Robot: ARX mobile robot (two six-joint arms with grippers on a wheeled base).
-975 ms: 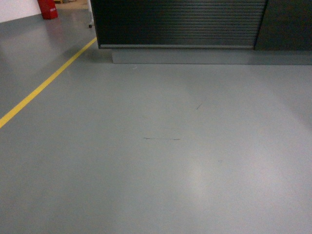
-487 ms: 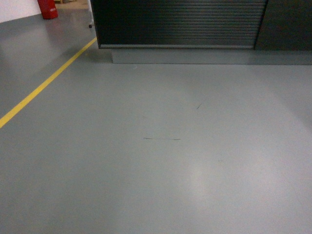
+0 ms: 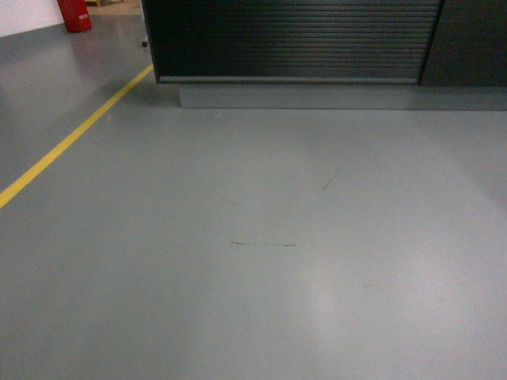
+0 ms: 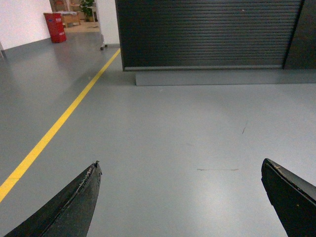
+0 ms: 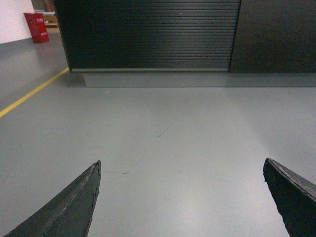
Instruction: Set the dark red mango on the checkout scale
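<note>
The checkout (image 3: 293, 39) stands ahead, a dark counter with a ribbed slatted front on a grey plinth (image 3: 317, 96); it also fills the top of the left wrist view (image 4: 207, 32) and the right wrist view (image 5: 148, 34). Only its front shows, and its top is out of frame. The dark red mango and the scale are out of view. My left gripper (image 4: 180, 168) hangs open over bare grey floor, with nothing between its fingers. My right gripper (image 5: 181, 168) is open too and holds nothing. Neither gripper appears in the head view.
A yellow floor line (image 3: 71, 138) runs diagonally at the left toward the checkout's corner. A red bin (image 4: 55, 27) stands far back left by a white wall. Grey floor (image 3: 261, 261) with thin scuff marks lies between me and the counter.
The checkout's plinth and the floor scuffs have slid down the head view, so the base has rolled a little closer to the counter.
</note>
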